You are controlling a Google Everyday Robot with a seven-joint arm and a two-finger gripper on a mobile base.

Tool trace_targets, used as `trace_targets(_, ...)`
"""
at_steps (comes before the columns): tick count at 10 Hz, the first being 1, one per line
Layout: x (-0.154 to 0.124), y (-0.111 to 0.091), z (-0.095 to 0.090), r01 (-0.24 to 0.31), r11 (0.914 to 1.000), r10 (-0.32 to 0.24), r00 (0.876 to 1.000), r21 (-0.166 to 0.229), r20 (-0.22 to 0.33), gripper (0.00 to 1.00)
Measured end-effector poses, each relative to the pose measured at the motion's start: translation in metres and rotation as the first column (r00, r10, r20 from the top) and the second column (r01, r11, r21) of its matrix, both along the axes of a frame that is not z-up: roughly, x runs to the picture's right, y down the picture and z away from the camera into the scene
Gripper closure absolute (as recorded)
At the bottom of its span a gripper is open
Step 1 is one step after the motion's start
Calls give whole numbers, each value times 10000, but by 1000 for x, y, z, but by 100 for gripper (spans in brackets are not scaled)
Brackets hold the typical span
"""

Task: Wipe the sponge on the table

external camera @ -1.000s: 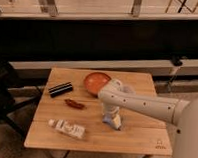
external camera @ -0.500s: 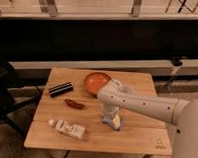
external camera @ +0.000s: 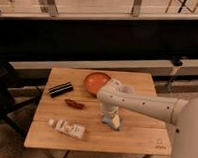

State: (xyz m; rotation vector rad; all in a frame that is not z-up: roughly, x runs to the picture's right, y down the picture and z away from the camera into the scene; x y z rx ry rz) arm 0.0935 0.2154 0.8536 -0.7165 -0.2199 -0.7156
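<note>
The sponge (external camera: 113,123), a small pale yellow block with a bluish-grey layer, lies on the light-brown wooden table (external camera: 139,133) a little right of centre. My gripper (external camera: 109,115) points straight down onto the sponge and covers its upper left part. The white arm (external camera: 146,103) reaches in from the lower right.
An orange bowl (external camera: 95,81) sits at the back of the table, just behind the arm's wrist. A black ribbed bar (external camera: 60,88) lies at the back left, a small red object (external camera: 74,104) in the middle left, and a long white labelled packet (external camera: 66,127) near the front left. A small dark logo (external camera: 160,145) marks the front right corner.
</note>
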Motion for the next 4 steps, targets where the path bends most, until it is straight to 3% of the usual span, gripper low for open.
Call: trace_targets(4, 2, 0, 0, -10, 10000, 10, 10000, 5, -13, 99)
